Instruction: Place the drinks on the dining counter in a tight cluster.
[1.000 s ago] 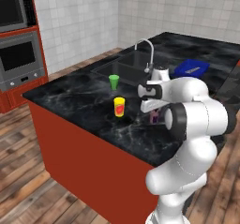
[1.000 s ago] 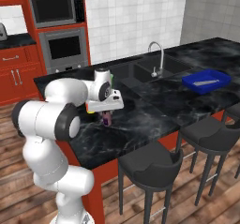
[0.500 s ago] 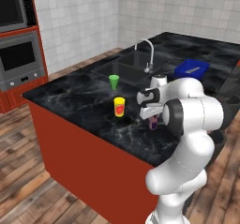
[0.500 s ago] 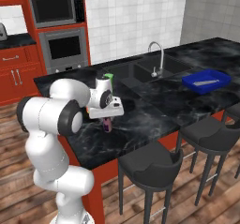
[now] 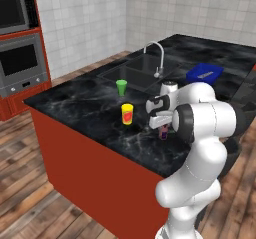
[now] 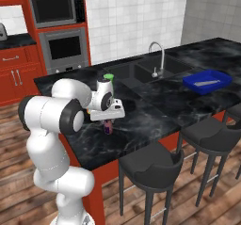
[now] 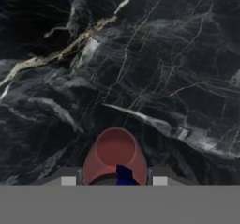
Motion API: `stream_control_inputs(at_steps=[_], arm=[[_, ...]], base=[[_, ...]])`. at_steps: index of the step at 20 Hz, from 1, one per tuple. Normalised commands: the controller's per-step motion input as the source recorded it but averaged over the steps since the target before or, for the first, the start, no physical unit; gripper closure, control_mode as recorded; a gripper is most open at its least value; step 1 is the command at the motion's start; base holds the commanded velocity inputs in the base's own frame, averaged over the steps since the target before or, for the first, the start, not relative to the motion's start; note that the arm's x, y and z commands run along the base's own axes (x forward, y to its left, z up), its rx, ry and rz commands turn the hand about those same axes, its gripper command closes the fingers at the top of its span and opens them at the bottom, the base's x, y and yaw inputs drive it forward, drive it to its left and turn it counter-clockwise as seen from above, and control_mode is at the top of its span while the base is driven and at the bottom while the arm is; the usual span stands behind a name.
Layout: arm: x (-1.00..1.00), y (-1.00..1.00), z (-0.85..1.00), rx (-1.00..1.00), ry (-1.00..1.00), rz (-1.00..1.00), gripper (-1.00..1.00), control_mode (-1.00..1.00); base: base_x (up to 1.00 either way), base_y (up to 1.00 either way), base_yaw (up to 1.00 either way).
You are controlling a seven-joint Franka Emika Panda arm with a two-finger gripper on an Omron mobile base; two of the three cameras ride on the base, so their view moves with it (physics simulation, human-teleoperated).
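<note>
1. The hand (image 6: 108, 121) was positioned low over the black marbled surface (image 5: 80, 103), at the near edge of the island, pointing down
2. Its jaws were closed on the purple bottle (image 6: 108, 126), which hung upright beneath the hand; in the left base view the bottle (image 5: 163, 132) showed just below the hand (image 5: 161, 125)
3. Whether the bottle's base touched the surface or sat just above it could not be determined
4. From the hand view the bottle (image 7: 115, 157) appeared from above as a reddish rounded top between the two fingertips, with marbled stone all around it
5. A yellow cup with a red mark (image 5: 127, 114) stood on the surface near the bottle, to its left in the left base view, not touching
6. A green cup (image 5: 121, 87) stood further back, near the sink (image 5: 131, 72) and its curved faucet (image 5: 157, 58)
7. A blue tray (image 6: 207, 81) lay at the far end of the surface, well apart from the hand
8. Dark stools (image 6: 150, 165) stood along the island's side
</note>
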Motion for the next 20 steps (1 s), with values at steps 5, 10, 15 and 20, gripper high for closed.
stream_control_inputs(at_steps=[5,10,15,20], arm=[[0.00,0.00,-0.10,0.00,0.00,0.00,1.00,-1.00],[0.00,0.00,0.00,0.00,0.00,0.00,1.00,-1.00],[0.00,0.00,0.00,0.00,0.00,0.00,1.00,-1.00],[0.00,0.00,0.00,0.00,0.00,0.00,-1.00,-1.00]], base=[[0.00,0.00,0.00],[0.00,0.00,0.00],[0.00,0.00,0.00],[0.00,0.00,0.00]])
